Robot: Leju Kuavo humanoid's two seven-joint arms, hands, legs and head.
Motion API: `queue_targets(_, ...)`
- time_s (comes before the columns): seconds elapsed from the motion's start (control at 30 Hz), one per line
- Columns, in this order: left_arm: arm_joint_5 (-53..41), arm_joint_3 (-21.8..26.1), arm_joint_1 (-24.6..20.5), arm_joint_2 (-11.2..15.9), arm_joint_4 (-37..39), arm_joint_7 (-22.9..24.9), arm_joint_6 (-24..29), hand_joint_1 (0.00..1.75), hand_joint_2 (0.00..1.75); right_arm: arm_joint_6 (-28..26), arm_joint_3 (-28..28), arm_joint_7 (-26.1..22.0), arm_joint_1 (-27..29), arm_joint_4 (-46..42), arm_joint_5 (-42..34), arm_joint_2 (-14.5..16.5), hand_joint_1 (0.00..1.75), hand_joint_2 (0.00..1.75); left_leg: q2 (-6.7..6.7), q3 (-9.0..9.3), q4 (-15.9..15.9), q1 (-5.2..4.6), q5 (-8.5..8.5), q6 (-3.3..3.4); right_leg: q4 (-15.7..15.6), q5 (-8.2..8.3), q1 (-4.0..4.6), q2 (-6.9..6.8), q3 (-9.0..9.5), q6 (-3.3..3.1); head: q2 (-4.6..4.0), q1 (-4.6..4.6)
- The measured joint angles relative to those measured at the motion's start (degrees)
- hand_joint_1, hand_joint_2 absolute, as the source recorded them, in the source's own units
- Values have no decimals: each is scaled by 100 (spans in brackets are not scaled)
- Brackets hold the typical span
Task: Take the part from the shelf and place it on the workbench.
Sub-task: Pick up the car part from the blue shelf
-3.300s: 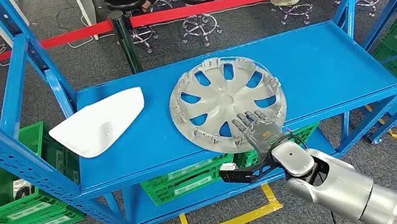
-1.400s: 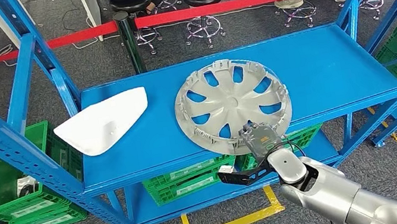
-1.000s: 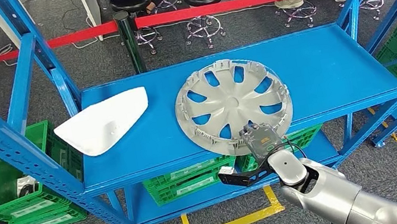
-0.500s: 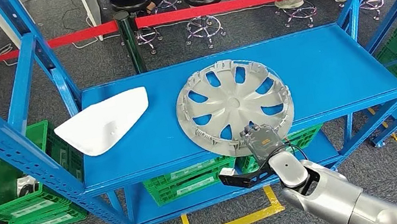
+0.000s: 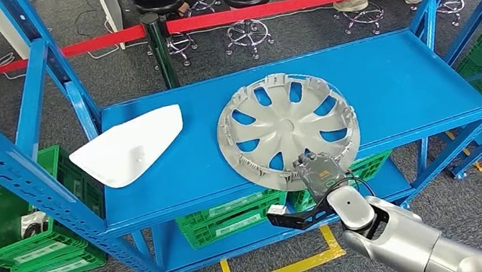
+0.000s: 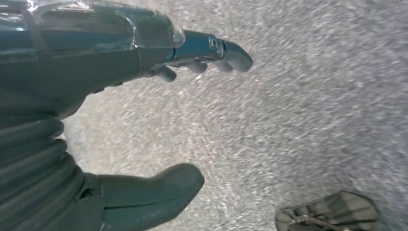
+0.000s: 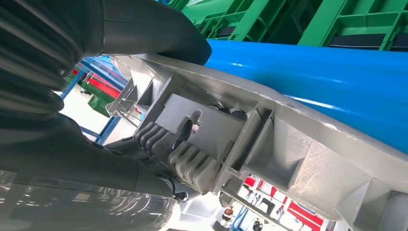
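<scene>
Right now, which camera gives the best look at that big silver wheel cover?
The head view: the whole wheel cover lies on the blue shelf. The right wrist view shows its rim up close, gripped by the right hand. The left wrist view faces grey floor.

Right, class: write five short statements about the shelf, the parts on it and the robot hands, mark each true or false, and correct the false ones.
1. The right robot hand grips the near rim of the hubcap. True.
2. The hubcap lies on the workbench. False: it lies on the blue shelf.
3. A white panel lies left of the hubcap. True.
4. The left robot hand holds the white panel. False: it hangs open over the floor.
5. The crates under the shelf are red. False: they are green.
</scene>
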Motion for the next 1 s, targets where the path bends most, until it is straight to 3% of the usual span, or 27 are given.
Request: queue_targets(1.0,-99,-10,1,2,1,-184,33,0,175,53,-92,0,73,-127,0,-55,173,175,1,-3,3,1,-2,1,4,-8,2,-4,-5,26,0,-14)
